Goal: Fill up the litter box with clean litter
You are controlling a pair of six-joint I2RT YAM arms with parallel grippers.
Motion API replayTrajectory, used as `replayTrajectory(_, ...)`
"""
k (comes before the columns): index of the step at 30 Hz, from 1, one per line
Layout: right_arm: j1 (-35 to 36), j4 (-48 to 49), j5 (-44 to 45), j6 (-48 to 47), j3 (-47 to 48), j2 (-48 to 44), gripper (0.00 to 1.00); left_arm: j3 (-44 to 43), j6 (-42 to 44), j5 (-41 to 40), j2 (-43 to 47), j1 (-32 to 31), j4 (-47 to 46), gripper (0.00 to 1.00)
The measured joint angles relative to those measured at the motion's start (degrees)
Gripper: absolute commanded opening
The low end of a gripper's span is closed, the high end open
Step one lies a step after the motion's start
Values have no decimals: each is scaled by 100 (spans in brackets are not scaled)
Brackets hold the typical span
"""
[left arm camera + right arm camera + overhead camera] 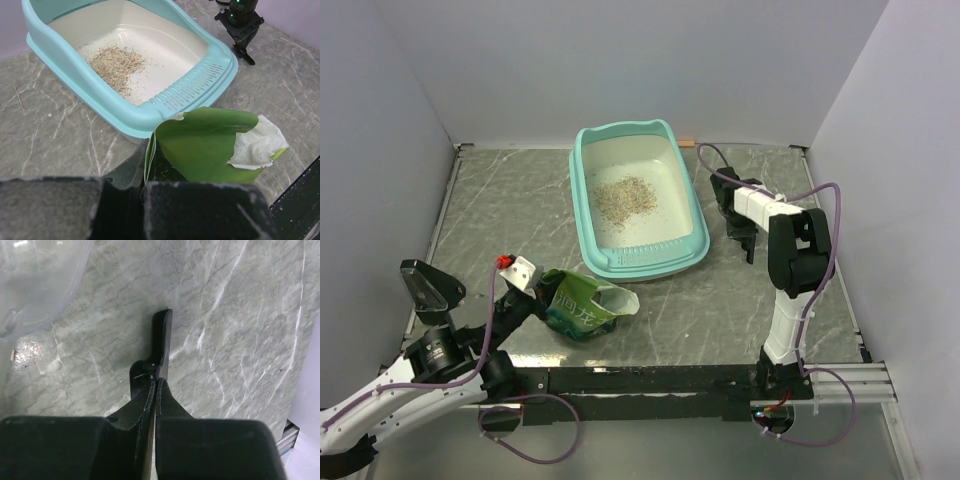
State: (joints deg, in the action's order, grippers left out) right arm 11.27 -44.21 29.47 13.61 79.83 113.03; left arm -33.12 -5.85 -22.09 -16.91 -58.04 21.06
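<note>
Litter box [583,190] [60,62]: turquoise tray with a whitish inside, on the table [490,220] at the middle of the far edge. Its long side runs from far to near, and the slotted end faces the near edge.
Litter [625,197] [114,64]: a small beige-grey patch on the middle of the box floor, with a few loose grains around it. Most of the floor is bare.
Bag [578,305] [207,145]: glossy green, held up on its side close to the near edge, left of centre and just beside the near left corner of the box. I cannot tell whether it touches the box. Its mouth gapes toward the right edge, and the white lining is folded out there.
Left gripper [528,290] [143,186]: raised well above the table, left of centre, pinching the left edge of the bag between its dark fingers [50,210].
Right gripper [744,238] [157,375]: pointing down over bare table between the box and the right edge. Its fingers are pressed together with a small black piece at their tips. I cannot tell whether the tip touches the table.
Clear plastic piece [35,280]: at the upper left of the right wrist view, apart from the right gripper and too blurred to make out further.
</note>
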Motion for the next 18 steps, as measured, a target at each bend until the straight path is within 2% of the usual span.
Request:
replayTrajectory(8, 22, 96, -131, 59, -251, -483, 0, 0, 0, 0, -17, 0, -7, 2)
replayTrajectory(9, 39, 96, -175, 74, -358, -737, 0, 0, 0, 0, -20, 0, -9, 4)
replayTrajectory(10, 57, 85, -197, 90, -424, -946, 0, 0, 0, -2, -22, 0, -11, 12)
replayTrajectory(13, 146, 79, -382, 127, -614, -1875, 0, -2, -9, -31, -17, 0, -24, 25)
replayTrajectory(18, 369, 109, -1054, 181, -741, -3576, 0, -188, -105, -136, -11, 0, 24, 27)
